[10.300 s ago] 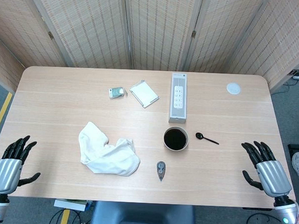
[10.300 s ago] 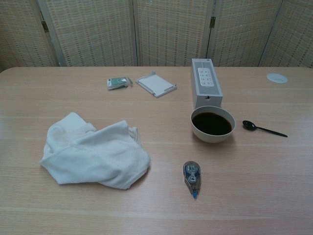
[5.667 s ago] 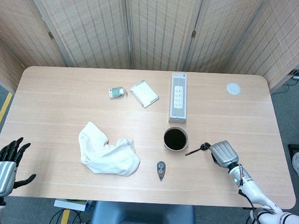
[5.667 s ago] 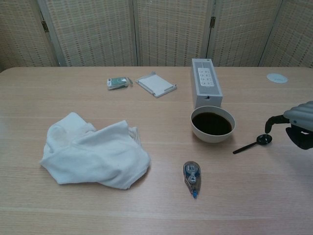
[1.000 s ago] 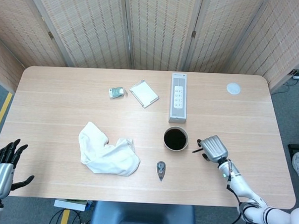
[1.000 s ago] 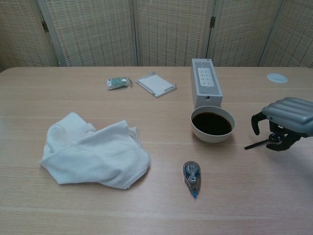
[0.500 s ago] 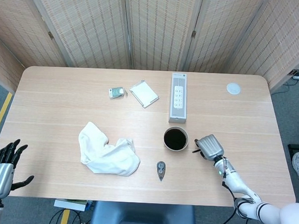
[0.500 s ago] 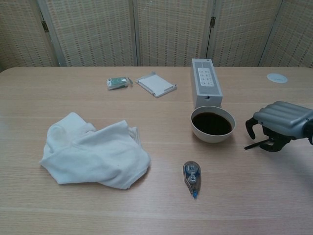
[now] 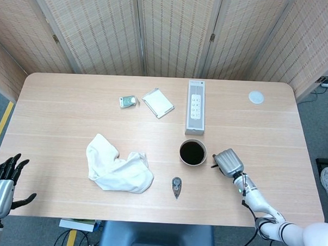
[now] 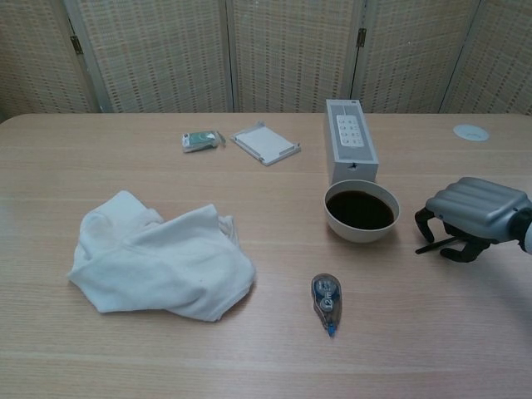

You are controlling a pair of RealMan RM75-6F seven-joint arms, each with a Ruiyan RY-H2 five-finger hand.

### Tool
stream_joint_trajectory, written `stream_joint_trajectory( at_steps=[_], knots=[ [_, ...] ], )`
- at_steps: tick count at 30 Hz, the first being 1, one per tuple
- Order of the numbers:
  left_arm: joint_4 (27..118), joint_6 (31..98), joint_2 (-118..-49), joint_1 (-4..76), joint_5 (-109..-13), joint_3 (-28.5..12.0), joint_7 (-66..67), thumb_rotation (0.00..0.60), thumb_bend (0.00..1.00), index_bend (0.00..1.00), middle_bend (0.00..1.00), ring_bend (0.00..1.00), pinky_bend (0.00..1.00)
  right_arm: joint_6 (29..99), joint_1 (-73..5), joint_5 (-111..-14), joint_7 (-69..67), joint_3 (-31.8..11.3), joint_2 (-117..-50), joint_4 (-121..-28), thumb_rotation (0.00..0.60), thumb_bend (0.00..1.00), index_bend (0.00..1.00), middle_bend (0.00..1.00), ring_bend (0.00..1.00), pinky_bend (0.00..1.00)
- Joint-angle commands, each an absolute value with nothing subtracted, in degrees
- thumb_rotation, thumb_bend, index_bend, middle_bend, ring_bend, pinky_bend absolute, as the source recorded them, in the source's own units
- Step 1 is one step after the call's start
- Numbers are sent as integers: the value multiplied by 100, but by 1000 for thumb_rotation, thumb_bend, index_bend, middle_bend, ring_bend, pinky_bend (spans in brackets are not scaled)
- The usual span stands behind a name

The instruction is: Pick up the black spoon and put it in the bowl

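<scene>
Head view: the right hand (image 9: 228, 162) sits just right of the bowl (image 9: 192, 152), fingers curled over the black spoon (image 9: 214, 165). The left hand (image 9: 3, 184) shows spread fingers, holding nothing.

Chest view: the spoon handle pokes left from the curled fingers (image 10: 423, 218) toward the bowl. No writing is readable.

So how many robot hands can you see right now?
2. The right hand is just right of the bowl, holding the black spoon. The left hand hangs off the table's near left corner, holding nothing.

Bright even overhead light, soft faint shadows, sharp focus.
</scene>
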State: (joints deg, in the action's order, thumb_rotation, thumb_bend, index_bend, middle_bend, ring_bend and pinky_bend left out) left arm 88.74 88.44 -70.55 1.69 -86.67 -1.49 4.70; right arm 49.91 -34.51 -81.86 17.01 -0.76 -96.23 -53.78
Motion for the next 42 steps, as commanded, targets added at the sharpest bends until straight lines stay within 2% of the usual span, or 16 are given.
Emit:
stream_joint_trajectory(
  at_steps=[1,27,33,42],
  knots=[
    [8863,8854,-7060,164,-8662,-153,453,600,153,163,55,68,140,4984,-3455,-8176,1741,-77,-9641,-5356,600,297,503,1000,1000,1000],
    [8757,8869,-7054,117,-8612,-157,335,600,153,163,55,68,140,4965,-3494,-8158,1791,-94,-9847,-5097,600,318,557,1000,1000,1000],
    [8744,8880,-7053,108,-8620,-155,309,600,152,163,55,68,139,5006,-3471,-8163,1684,-101,-9827,-5088,600,355,599,1000,1000,1000],
    [8785,8920,-7026,103,-8664,-155,324,600,153,162,55,68,140,5344,-3322,-8198,1322,-152,-9589,-5299,600,484,668,1000,1000,1000]
  ],
)
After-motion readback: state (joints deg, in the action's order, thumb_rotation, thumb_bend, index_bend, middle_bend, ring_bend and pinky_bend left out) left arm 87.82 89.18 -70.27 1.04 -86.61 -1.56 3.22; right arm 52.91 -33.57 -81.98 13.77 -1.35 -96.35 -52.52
